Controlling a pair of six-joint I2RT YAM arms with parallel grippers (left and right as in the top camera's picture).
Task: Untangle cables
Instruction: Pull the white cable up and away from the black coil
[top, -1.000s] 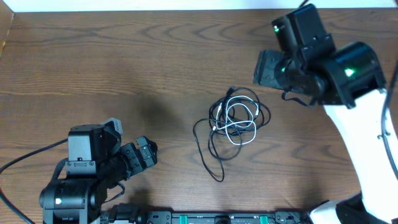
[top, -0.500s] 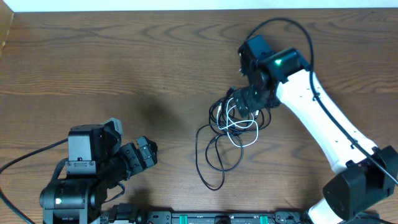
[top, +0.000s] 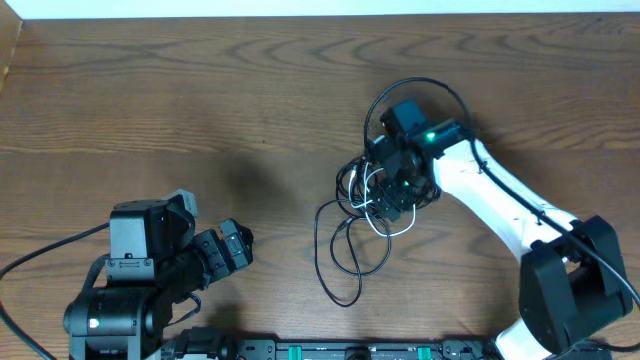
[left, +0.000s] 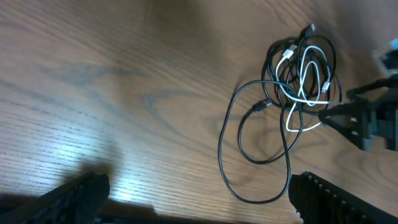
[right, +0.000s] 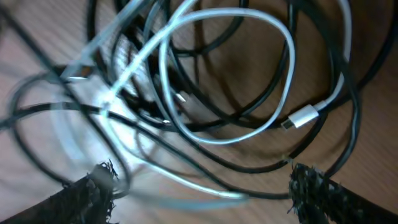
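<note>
The right gripper (top: 397, 188) has dropped from high on the right onto the cables (top: 372, 212), knotted on the table (top: 200, 110), jaws apart astride the loops, so a first pull seems close; the left gripper (top: 240, 243) idles well apart, jaws spread too

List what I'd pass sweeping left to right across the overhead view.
Left gripper → trailing black cable loop → tangled bundle of cables → right arm's white forearm. Right gripper overlaps the bundle, so it's left unplaced.
</note>
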